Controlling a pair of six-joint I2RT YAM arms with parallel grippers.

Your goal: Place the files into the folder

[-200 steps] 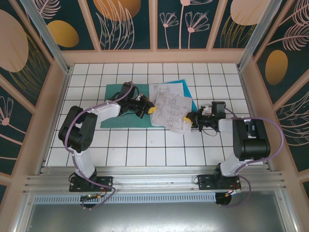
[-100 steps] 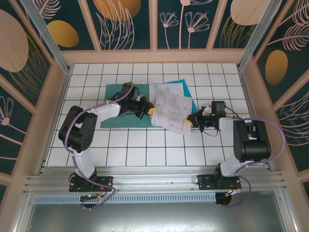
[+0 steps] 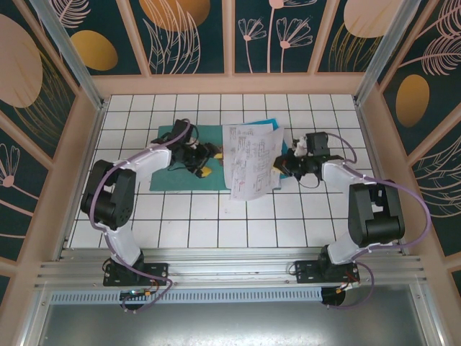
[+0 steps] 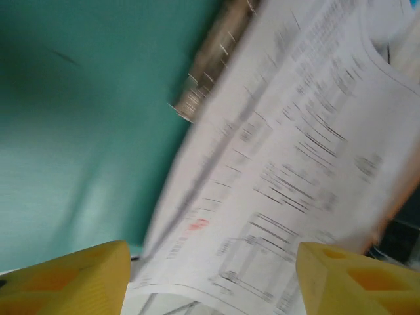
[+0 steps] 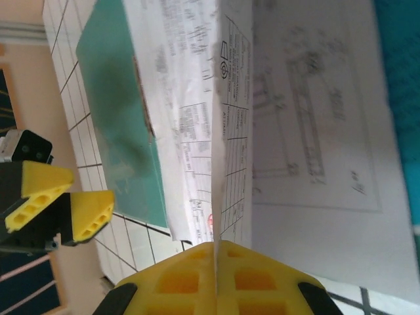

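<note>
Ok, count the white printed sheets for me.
2 distinct: the held sheet, pinched by the right gripper beside the folder, and the far sheet, lying beyond it, overlapping the cyan sheet. Others may be hidden.

Top view: bright, even overhead light. White desk [image 3: 180, 216] tiles are clean with no glare, only short soft shadows under the arms [image 3: 137, 166]. Centre is sharp; wide-angle lean on the frame posts [image 3: 65, 50] at the edges. Left wrist: heavy motion blur, print on the files [image 4: 295, 164] smeared to streaks, folder [image 4: 79, 131] dimmer with soft shading. Right wrist: sharper, print readable mid-frame, softer toward the right, dark shadow patch on the folder beside the sheets.
</note>
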